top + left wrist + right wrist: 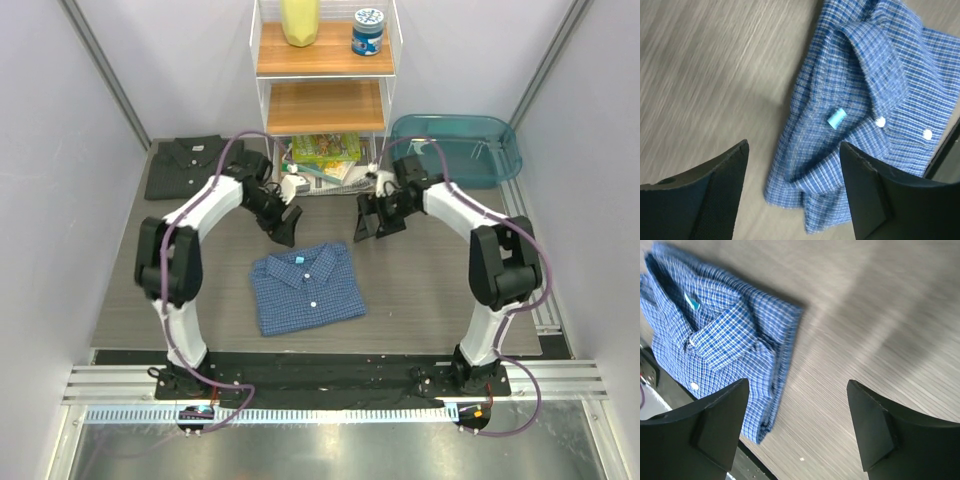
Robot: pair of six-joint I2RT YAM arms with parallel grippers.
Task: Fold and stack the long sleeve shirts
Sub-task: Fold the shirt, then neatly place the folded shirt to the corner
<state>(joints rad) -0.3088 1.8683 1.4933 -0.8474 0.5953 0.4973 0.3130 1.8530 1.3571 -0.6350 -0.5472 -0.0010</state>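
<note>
Below left gripper and right gripper lies the blue shirt.

- Blue check shirt: cut off by the top and right edges in the left wrist view, and by the left edge in the right wrist view.
- Bench: grain smeared by blur in both wrist views.
- Yellow object on shelf unit: top out of frame.
- Jar: label too small to read.
- Colourful printed items: partly hidden beneath the lower shelf, kind unclear.
</note>
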